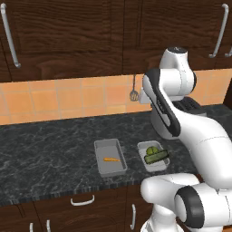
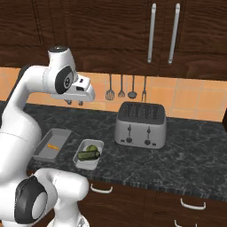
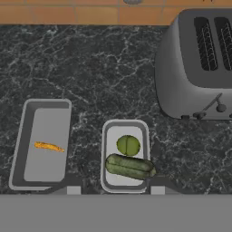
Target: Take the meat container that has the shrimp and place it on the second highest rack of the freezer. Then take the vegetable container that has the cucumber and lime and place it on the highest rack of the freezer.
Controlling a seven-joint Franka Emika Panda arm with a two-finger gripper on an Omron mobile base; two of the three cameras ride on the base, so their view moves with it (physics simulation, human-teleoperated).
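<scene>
The meat container [image 1: 110, 168] is a grey rectangular tray on the dark counter, with the small orange shrimp [image 1: 111, 159] lying in it. Right of it stands the smaller vegetable container [image 1: 159, 164], which holds the dark green cucumber [image 1: 157, 157] and the lime [image 1: 152, 150]. In the hand view the shrimp [image 3: 49, 146] lies left, with the cucumber [image 3: 129, 166] and lime [image 3: 128, 145] in the middle tray. My gripper [image 2: 74, 103] hangs high above both trays, fingers apart and holding nothing. The freezer is out of view.
A silver toaster [image 2: 141, 125] stands on the counter right of the trays. Utensils [image 2: 120, 88] hang on the orange tiled wall behind it. Dark wood cabinets run above, and drawers with white handles sit below the counter's front edge.
</scene>
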